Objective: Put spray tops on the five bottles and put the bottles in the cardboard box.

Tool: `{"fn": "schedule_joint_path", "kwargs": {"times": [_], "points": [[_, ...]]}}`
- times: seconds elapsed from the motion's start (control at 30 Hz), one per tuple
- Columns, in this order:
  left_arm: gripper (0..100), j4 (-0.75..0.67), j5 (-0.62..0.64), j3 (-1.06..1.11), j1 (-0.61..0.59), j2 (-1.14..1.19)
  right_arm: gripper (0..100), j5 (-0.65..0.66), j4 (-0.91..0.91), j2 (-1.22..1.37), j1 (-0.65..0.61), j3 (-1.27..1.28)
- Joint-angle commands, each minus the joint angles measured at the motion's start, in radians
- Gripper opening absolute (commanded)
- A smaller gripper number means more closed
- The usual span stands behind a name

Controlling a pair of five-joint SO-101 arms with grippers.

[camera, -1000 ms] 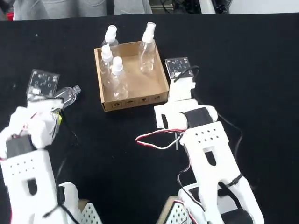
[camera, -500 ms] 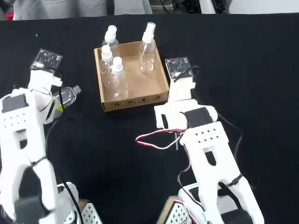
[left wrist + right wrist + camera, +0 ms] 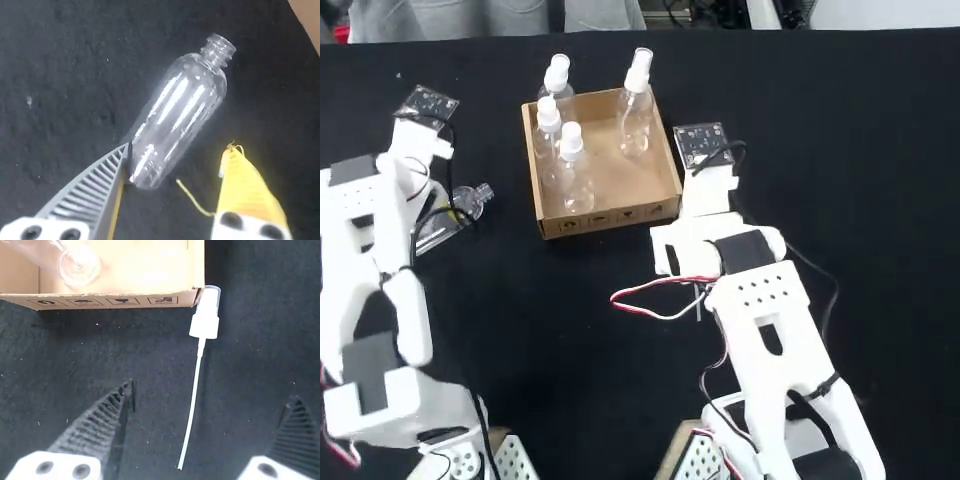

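Capping the fifth bottle is in hand: it lies uncapped left of the box between the left gripper's parted jaws, its spray top by the box's near right corner under the right gripper, also parted; each likely must clamp next

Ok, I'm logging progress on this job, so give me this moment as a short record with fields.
capped bottles: four with spray tops, at the cardboard box
uncapped bottle: lying on the table, left arm's side of the box
loose spray top: on the table by a box corner
left gripper: open, fingers either side of the uncapped bottle's base
right gripper: open, above the spray top's tube
remaining: cap that bottle, box it
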Motion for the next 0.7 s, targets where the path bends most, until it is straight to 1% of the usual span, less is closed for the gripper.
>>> {"fn": "schedule_joint_path", "kwargs": {"times": [0.0,0.2,0.33,0.5,0.67], "points": [[27,0.002,-0.008,-0.124,-0.001,0.068,39.6,-0.009,-0.025,-0.042,-0.017,-0.007],[27,0.002,-0.008,-0.226,-0.001,0.249,39.6,-0.009,-0.025,-0.042,-0.017,-0.007],[27,0.003,-0.008,-0.269,0.001,0.328,39.6,-0.008,-0.025,-0.042,-0.017,-0.007],[27,0.003,-0.005,-0.278,0.015,0.376,39.6,-0.008,-0.025,-0.044,-0.017,-0.007],[22,0.057,-0.006,-0.285,0.031,0.377,39.6,-0.008,-0.025,-0.045,-0.017,-0.007]]}}
